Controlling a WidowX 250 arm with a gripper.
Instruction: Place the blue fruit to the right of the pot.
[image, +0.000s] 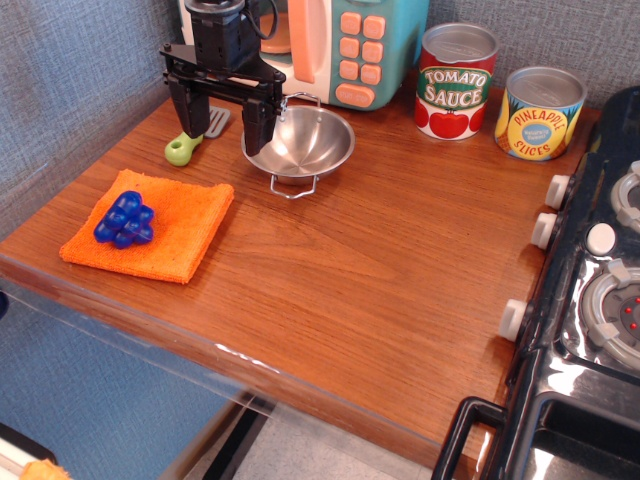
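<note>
The blue fruit (125, 220), a small cluster of glossy deep-blue balls, lies on an orange cloth (150, 226) at the table's left. The pot (299, 142), a shiny shallow steel bowl with two wire loop handles, stands at the back middle. My gripper (222, 130) is black, open and empty, with its fingers (257, 124) pointing down. It hangs just left of the pot, well behind and right of the blue fruit.
A green-handled spatula (190, 142) lies behind the gripper. A toy microwave (340, 45) stands at the back, with a tomato sauce can (456, 82) and a pineapple can (540, 113) to its right. A toy stove (590, 290) fills the right side.
</note>
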